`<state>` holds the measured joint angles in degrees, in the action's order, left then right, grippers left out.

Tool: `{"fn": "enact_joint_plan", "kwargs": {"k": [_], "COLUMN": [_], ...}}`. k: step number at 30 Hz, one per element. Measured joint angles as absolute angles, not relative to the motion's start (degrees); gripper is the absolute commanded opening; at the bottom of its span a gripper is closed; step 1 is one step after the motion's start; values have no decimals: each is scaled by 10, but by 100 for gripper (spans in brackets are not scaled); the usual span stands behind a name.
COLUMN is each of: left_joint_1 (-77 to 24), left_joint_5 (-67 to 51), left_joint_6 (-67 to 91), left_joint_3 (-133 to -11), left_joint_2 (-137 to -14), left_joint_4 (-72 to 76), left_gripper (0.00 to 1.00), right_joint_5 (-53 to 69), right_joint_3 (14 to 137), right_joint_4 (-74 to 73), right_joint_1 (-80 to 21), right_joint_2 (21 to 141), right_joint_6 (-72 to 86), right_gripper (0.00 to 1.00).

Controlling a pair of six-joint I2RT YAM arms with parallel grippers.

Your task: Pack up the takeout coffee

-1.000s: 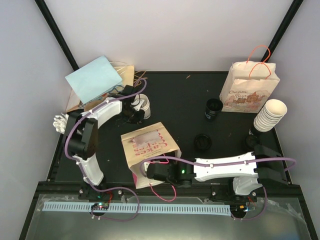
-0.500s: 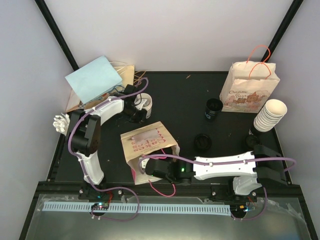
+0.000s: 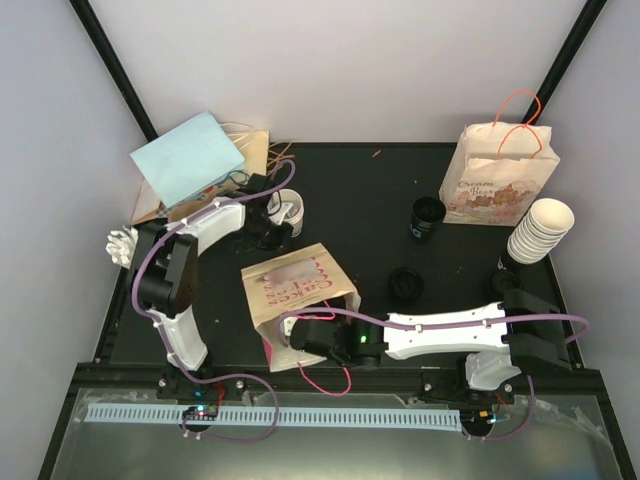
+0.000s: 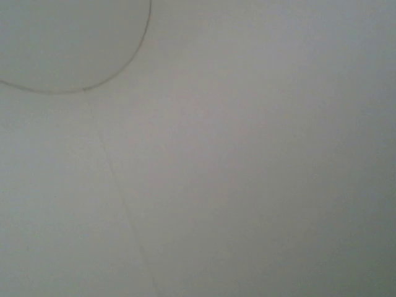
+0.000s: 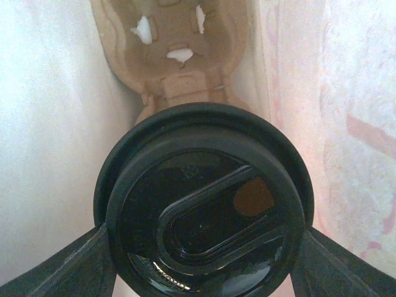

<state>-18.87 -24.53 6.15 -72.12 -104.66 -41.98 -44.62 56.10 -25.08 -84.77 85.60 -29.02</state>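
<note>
Takeout coffee cup with a round black plastic lid sits clamped in the right gripper, whose dark fingers press in from either side beneath the lid's rim. The right wrist view places the cup inside the brown paper bag with pink lettering, with pale bag walls close on both sides. A brown moulded-pulp cup carrier lies deeper in the bag, just beyond the lid.

From above, the bag lies on its side near the front of the black table, its mouth toward the arm bases. The right arm reaches across from the right into that opening, and an orange handle loop trails out at the front.

At the back left, the left gripper has its jaws together and stands right against an upright white paper cup. Whether they pinch the cup's wall cannot be told; the left wrist view gives only a washed-out pale surface with a thin curved line.

Elsewhere on the table are a second paper bag with orange handles, standing at the back right, a leaning stack of white paper cups beside it, a black cup, and a loose black lid nearer the middle.
</note>
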Motion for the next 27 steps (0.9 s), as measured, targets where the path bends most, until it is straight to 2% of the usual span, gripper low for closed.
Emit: {"fn": "enact_joint_plan", "kwargs": {"k": [27], "left_joint_1": [-240], "left_joint_5": [-278], "left_joint_6": [74], "left_joint_3": [-645], "left_joint_2": [-981], "left_joint_4": [-415], "left_gripper": [1], "right_joint_5": [-443], "right_joint_3": [595], "right_joint_4": [-378], "right_joint_1": [-923], "right_joint_2": [872], "right_joint_6": [-176], "right_gripper": [55]}}
